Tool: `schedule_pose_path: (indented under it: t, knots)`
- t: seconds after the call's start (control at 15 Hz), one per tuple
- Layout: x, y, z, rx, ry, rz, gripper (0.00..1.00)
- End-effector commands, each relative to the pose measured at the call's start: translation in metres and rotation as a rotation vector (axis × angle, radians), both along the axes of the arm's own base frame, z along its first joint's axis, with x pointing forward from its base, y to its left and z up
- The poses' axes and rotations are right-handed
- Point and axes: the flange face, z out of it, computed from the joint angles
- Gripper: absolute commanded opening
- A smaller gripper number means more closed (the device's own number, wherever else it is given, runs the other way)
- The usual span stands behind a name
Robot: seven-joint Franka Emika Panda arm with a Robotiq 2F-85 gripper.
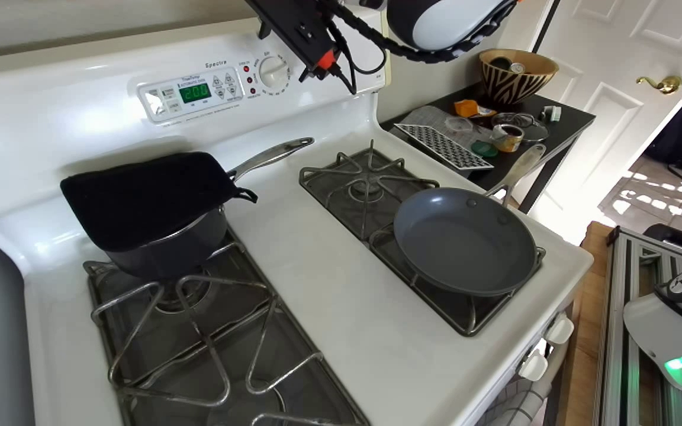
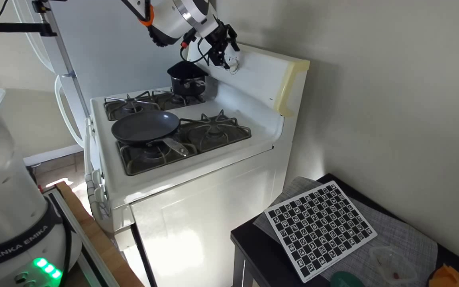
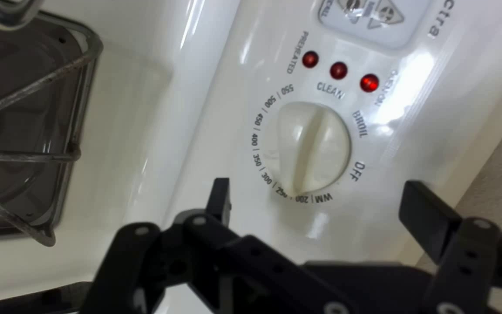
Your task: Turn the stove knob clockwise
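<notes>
The stove knob is a round white dial with a raised grip, set on the stove's back panel. It shows in the wrist view [image 3: 314, 148] and in both exterior views [image 1: 273, 72] [image 2: 234, 65], partly covered by the gripper in the latter. Its grip ridge points near the printed 200. My gripper [image 3: 318, 196] is open and empty in front of the panel. Its two black fingers are wide apart, one toward each side of the knob and lower in the wrist view. They look apart from the knob. The gripper also shows in both exterior views [image 1: 283, 53] [image 2: 231, 57].
A green-lit display [image 1: 195, 93] and red indicator lights [image 3: 339, 70] sit beside the knob. A pot with a black cloth [image 1: 145, 201] on it stands on a back burner, its handle reaching below the panel. A grey pan [image 1: 465, 239] sits on a front burner.
</notes>
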Motion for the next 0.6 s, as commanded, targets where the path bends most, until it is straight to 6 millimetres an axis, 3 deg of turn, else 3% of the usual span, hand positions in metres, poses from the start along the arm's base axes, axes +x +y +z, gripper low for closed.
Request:
schedule_pose_path:
  t: [0.0, 0.53]
  knots:
    - [-0.010, 0.008, 0.014, -0.068, 0.020, 0.073, 1.00]
    - [-0.026, 0.017, 0.040, -0.393, 0.163, 0.362, 1.00]
